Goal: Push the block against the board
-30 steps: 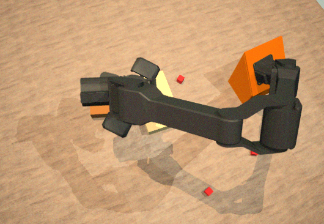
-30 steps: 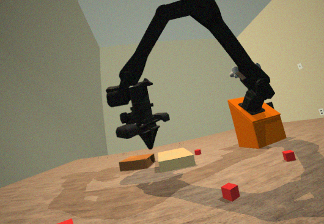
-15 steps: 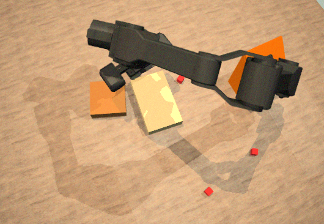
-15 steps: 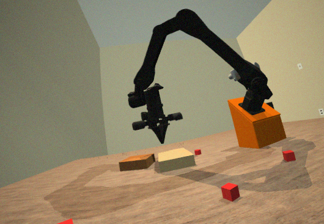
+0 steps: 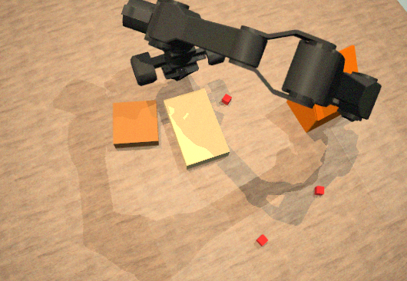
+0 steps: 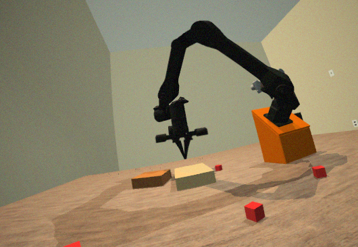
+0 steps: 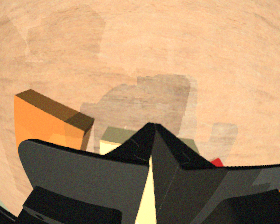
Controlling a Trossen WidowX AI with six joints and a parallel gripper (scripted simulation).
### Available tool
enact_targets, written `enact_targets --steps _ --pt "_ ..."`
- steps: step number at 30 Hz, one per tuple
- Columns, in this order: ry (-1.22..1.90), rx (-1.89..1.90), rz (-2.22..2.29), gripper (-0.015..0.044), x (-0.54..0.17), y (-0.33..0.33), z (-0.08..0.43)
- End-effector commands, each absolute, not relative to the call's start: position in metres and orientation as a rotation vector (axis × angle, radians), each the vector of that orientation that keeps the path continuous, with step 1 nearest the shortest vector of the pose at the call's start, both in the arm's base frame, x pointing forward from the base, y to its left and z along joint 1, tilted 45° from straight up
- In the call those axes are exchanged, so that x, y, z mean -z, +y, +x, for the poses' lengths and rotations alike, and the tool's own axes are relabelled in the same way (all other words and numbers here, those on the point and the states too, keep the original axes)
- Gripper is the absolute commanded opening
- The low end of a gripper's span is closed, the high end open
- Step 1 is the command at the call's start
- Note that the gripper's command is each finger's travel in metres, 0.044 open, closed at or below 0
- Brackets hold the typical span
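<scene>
The square block (image 5: 135,122) (image 6: 152,177) (image 7: 40,122) is orange and lies flat at the left in the top view. The board (image 5: 200,124) (image 6: 194,171) (image 7: 117,134) is pale yellow and lies flat to its right, turned relative to it. They are apart: the gap is narrow near the board's far left corner and widens toward the near end. My gripper (image 5: 180,76) (image 6: 185,157) (image 7: 153,128) is shut and empty, raised above the table by the board's far end. In the wrist view the fingers hide much of the board and the block's lower part.
A small red cube (image 5: 226,99) (image 6: 218,167) lies right of the board's far end. Other red cubes (image 5: 319,190) (image 5: 262,240) (image 6: 319,171) (image 6: 254,211) lie farther off. The arm stands on an orange base (image 5: 350,61) (image 6: 298,146) at the right.
</scene>
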State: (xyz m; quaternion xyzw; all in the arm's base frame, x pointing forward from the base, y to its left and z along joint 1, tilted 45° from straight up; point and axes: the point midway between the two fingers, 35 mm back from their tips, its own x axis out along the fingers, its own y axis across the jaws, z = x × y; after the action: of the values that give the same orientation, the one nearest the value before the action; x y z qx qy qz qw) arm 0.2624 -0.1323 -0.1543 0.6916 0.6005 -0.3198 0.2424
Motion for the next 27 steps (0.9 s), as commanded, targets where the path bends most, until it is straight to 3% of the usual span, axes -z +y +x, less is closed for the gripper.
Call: enact_targets --steps 1,27 --pt "1.665 0.880 1.903 0.0000 0.182 -0.101 0.262" --pt "1.665 0.880 1.903 0.0000 0.172 -0.087 0.266"
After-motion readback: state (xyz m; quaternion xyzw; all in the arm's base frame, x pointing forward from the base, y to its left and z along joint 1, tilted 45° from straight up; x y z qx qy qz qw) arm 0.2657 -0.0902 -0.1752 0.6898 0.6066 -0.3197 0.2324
